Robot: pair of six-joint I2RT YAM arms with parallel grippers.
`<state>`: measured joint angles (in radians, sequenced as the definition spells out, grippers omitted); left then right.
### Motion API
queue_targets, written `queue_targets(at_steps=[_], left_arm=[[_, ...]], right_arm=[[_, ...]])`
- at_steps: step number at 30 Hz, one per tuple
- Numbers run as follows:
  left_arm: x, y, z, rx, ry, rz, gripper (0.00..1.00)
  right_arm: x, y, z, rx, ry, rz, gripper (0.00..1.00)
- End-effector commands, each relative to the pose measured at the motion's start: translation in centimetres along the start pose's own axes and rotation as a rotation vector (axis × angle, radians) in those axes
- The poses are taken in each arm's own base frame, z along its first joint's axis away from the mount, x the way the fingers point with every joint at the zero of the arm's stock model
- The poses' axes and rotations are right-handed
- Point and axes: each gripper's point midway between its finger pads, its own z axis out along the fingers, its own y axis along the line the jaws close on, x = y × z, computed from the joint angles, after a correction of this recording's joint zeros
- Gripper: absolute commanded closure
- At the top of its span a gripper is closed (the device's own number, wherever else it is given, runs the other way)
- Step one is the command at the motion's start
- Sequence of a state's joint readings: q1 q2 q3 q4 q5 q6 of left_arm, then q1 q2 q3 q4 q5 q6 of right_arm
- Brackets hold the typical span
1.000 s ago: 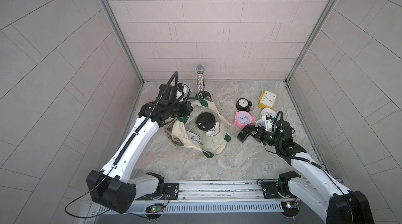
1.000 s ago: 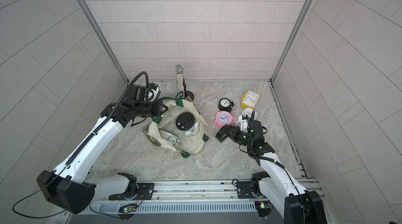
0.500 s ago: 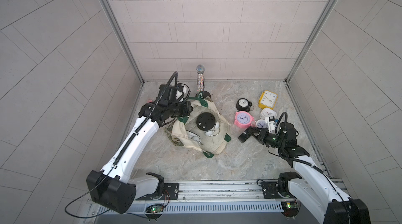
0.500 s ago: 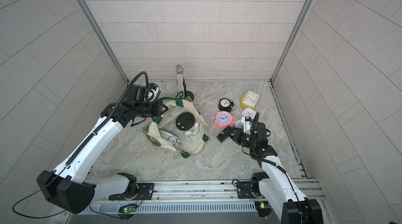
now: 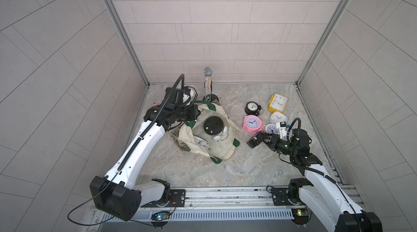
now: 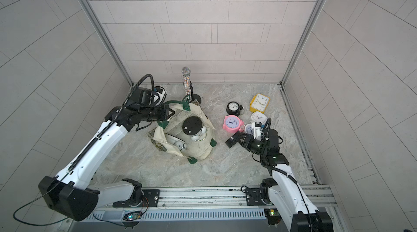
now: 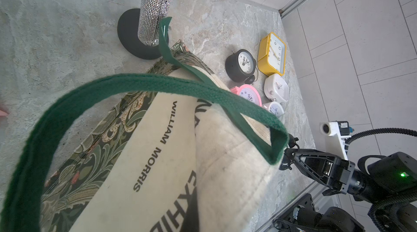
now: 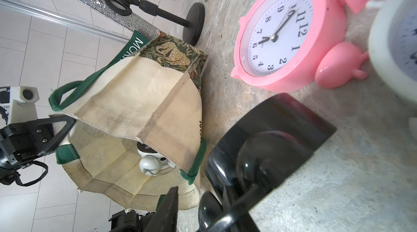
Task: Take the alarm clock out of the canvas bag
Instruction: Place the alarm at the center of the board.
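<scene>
**Canvas bag** [image 5: 222, 149]: a cream tote with dark green handles and a green patterned panel. It is slumped on the marble tabletop [image 5: 248, 170], left of centre. Its mouth gapes wide enough that you can see inside in both top views.

**Your left gripper** [image 5: 195, 113]: it is pressed together on the bag's far-left rim beside a green handle, and holds that edge raised.

**White twin-bell alarm clock** [image 5: 212, 126]: it lies inside the bag with its black back upward and its bells on the near side. A second white shape [image 5: 199, 144] lies just near-left of it in the bag. It may be another clock, but at this size you cannot be sure.

**Black alarm clock** [image 5: 252, 143]: it is out of the bag, on the tabletop just to the bag's right, on the near side of the pink clock.

**Your right gripper** [image 5: 260, 139]: it sits low at the black alarm clock's bell end. The right wrist view shows one finger [image 8: 167, 210] beside a bell. You cannot tell whether the jaws clasp the clock or stand clear of it.

**Clocks on the tabletop at the right, all lying close together:**
- pink twin-bell clock [image 5: 252, 124]
- round black clock [image 5: 252, 108], just far of the pink one
- yellow square clock [image 5: 278, 103], farthest right
- white rounded clock [image 5: 278, 117], near of the yellow one
- small white clock [image 5: 270, 128], just right of the pink one

**Rhinestone microphone** [image 5: 207, 84]: it stands upright on a black stand at the far edge, just beyond the bag.
</scene>
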<state>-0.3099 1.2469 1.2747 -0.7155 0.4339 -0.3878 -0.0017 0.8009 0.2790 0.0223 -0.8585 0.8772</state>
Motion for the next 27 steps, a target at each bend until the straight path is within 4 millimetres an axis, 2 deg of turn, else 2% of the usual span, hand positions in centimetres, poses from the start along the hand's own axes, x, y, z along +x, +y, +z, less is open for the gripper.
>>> queue_targets(at_steps=[1, 5, 11, 14, 19, 27], left_arm=[[-1.4, -1.1, -0.9, 0.038, -0.048, 0.011, 1.00], [-1.4, -1.2, -0.9, 0.044, -0.047, 0.008, 1.00], [-1.3, -1.2, -1.0, 0.044, -0.047, 0.007, 1.00], [-1.3, -1.1, -0.7, 0.043, -0.046, 0.005, 1.00], [-1.1, -1.0, -0.8, 0.043, -0.041, 0.004, 1.00], [-1.0, -1.0, -1.0, 0.036, -0.044, 0.006, 1.00]], right_arm=[[4.9, -6.8, -0.4, 0.220, 0.112, 0.186, 0.69], [5.3, -7.0, -0.7, 0.230, 0.114, 0.189, 0.75], [5.9, -7.5, -1.3, 0.253, 0.113, 0.195, 0.78], [5.5, -7.7, -1.3, 0.262, 0.087, 0.182, 0.83], [4.0, -6.6, -1.1, 0.224, 0.041, 0.146, 0.90], [3.4, -7.5, -0.8, 0.256, 0.023, 0.122, 0.91]])
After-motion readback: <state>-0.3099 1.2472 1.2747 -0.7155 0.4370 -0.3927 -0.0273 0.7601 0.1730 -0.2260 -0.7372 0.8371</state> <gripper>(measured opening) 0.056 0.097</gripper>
